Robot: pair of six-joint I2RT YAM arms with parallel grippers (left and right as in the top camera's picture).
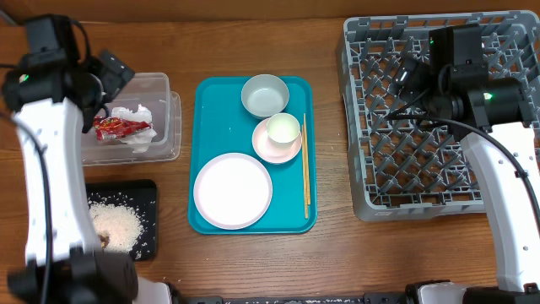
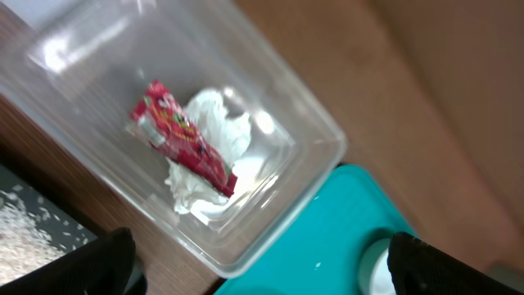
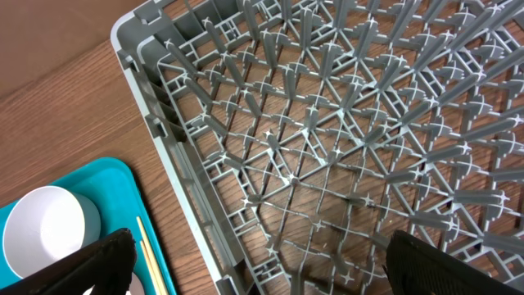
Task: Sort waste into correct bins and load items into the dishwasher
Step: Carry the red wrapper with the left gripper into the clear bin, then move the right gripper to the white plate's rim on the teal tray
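The left gripper (image 2: 262,270) hangs over the clear tub (image 1: 162,118) by the bench's left edge, jaws spread wide and empty. Inside the tub, the red wrapper (image 2: 184,139) lies on the white tissue (image 2: 213,115). Rice (image 1: 118,224) sits on the black tray (image 1: 148,192) at the near-left corner. The right gripper (image 3: 258,266), equally wide and holding nothing, hovers above the grey rack (image 3: 164,98) at the right edge. The plate (image 1: 233,191), bowl (image 1: 265,95), cup (image 1: 283,128) on its saucer (image 1: 266,149) and chopsticks (image 1: 305,173) rest on the teal tray (image 1: 211,118) mid-bench.
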